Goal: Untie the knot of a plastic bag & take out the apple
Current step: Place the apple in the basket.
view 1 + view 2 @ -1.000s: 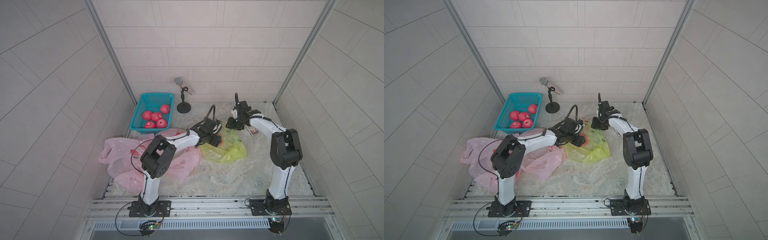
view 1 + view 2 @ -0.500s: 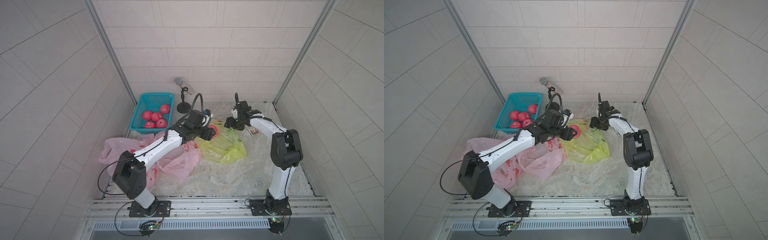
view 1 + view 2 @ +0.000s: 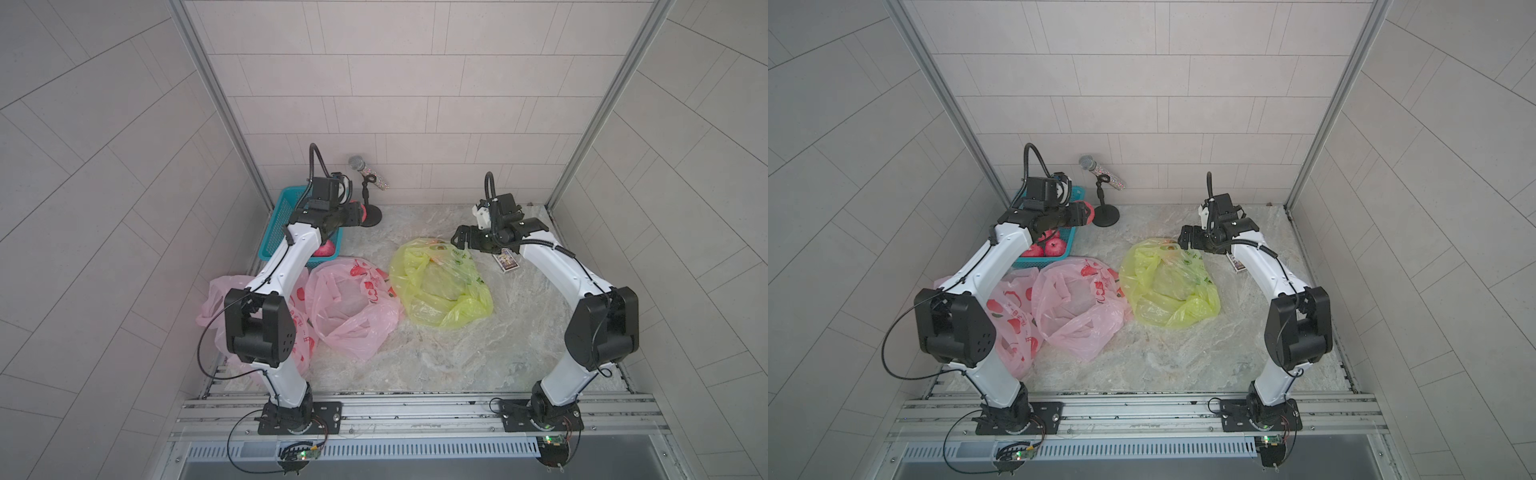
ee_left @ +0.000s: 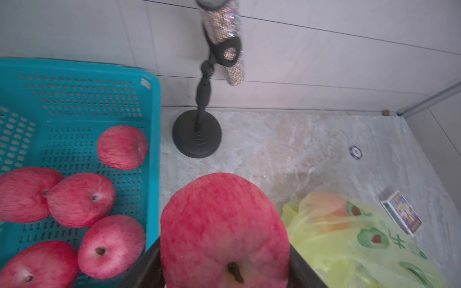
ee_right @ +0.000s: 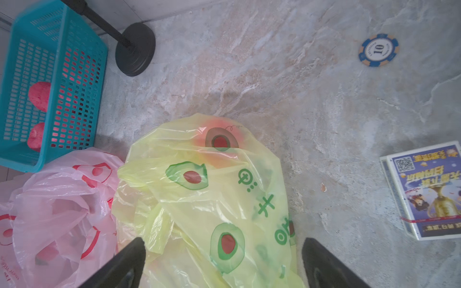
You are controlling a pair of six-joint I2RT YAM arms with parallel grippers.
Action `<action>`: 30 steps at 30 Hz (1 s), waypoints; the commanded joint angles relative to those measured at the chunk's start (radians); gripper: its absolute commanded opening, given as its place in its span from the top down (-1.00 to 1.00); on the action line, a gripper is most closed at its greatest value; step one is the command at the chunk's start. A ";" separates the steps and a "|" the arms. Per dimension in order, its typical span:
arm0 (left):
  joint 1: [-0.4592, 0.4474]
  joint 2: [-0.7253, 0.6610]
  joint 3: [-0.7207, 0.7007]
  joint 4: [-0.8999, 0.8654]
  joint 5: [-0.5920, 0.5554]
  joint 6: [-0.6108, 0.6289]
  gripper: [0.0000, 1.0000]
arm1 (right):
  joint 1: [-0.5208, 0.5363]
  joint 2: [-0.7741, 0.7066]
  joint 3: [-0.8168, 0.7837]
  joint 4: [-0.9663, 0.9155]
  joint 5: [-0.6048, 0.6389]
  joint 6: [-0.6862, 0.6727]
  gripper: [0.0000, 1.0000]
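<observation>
Thin glossy plastic bag [image 5: 212, 199], perforated plastic basket [image 4: 74, 94], matt apple [image 4: 222, 219].

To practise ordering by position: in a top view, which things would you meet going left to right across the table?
Teal basket → microphone stand → yellow bag → card box. (Pink bags overlap the basket: omitted.)

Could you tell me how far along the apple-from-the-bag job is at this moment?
Done: the yellow bag lies slack with no knot showing, and an apple is out of it. In hand: the left gripper holds that apple beside the blue basket; the right gripper hangs open over the bag. Left: probably only setting the apple down in the basket.
</observation>
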 commanded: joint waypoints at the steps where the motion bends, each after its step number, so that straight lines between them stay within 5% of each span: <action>1: 0.079 0.074 0.068 -0.001 -0.046 -0.018 -0.29 | 0.012 -0.037 -0.011 -0.062 -0.030 -0.042 -0.99; 16: 0.212 0.400 0.297 0.098 -0.220 -0.013 -0.37 | 0.033 -0.053 -0.045 -0.092 -0.082 -0.136 -0.99; 30: 0.228 0.631 0.432 0.153 -0.195 -0.091 -0.40 | 0.033 0.101 0.097 -0.141 -0.099 -0.146 -0.99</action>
